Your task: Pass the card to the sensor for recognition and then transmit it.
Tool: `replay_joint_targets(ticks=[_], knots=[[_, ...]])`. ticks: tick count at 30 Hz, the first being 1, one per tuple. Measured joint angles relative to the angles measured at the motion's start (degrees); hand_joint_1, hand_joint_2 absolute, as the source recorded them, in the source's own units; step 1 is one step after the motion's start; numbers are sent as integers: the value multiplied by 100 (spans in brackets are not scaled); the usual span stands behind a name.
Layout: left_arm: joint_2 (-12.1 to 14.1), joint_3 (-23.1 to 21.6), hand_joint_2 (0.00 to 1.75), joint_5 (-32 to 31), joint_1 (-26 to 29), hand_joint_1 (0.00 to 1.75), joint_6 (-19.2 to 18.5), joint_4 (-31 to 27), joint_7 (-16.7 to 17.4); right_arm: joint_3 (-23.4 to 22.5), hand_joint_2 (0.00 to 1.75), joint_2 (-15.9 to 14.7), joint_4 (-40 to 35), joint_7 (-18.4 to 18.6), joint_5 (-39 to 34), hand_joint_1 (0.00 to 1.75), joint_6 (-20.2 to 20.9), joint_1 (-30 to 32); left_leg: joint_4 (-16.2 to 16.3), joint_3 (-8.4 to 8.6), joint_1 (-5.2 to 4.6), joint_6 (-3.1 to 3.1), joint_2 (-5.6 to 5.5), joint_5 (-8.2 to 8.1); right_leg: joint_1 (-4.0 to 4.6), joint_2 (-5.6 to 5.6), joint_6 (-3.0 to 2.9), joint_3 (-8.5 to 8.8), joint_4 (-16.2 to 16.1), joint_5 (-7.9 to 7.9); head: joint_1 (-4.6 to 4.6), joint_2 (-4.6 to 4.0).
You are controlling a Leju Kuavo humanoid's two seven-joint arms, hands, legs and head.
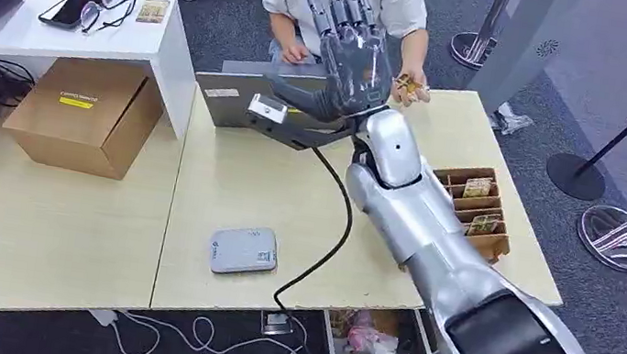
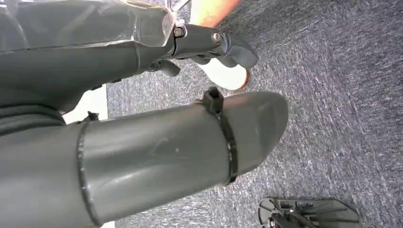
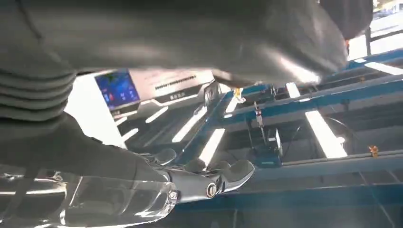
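Note:
My right hand [image 1: 346, 47] is raised above the far edge of the wooden table [image 1: 226, 183], fingers spread upward and palm empty. Just to its right, a person's hand [image 1: 416, 92] holds a small card [image 1: 408, 84] at the table's far edge. The grey-white sensor pad [image 1: 244, 250] lies flat near the table's front. A wooden card box [image 1: 479, 211] with cards in its slots sits at the right edge. In the right wrist view the right hand's fingers [image 3: 228, 173] stretch out with nothing in them. My left hand [image 2: 209, 42] hangs over grey carpet, fingers extended and empty.
A grey laptop [image 1: 233, 96] stands behind my right hand. A black cable [image 1: 327, 253] runs across the table to the front edge. A cardboard box [image 1: 87, 113] sits at the left, beside a white table [image 1: 52, 34]. An open drawer [image 1: 374, 343] juts out below. Stanchion bases [image 1: 616, 236] stand at the right.

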Motion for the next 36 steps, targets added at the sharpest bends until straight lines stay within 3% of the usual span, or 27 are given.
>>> replay_joint_targets(ticks=[6,14,26,36], knots=[[-17,85,0,116,5,0,63,0,-2,-4,0,-260,-895,-15,-517,0,107,488,0,0,-1,0,-1,0,0,-2,0,0,-2,0,0,0],[-35,210,0,199,17,0,92,0,-39,-4,0,-815,-1800,177,-297,0,85,1148,0,-1,-1,2,-2,-2,-1,-2,1,0,-3,0,0,0],[-63,310,0,216,28,0,103,0,-107,-85,0,-1527,-2303,596,352,0,185,2015,0,-2,-1,3,-4,-6,0,-6,1,0,-4,-1,-2,0],[-68,347,0,221,34,0,98,0,-107,-352,0,-1884,-2410,938,838,0,426,2352,0,-3,-1,4,-3,-6,-1,-6,1,0,-5,-1,0,0]])
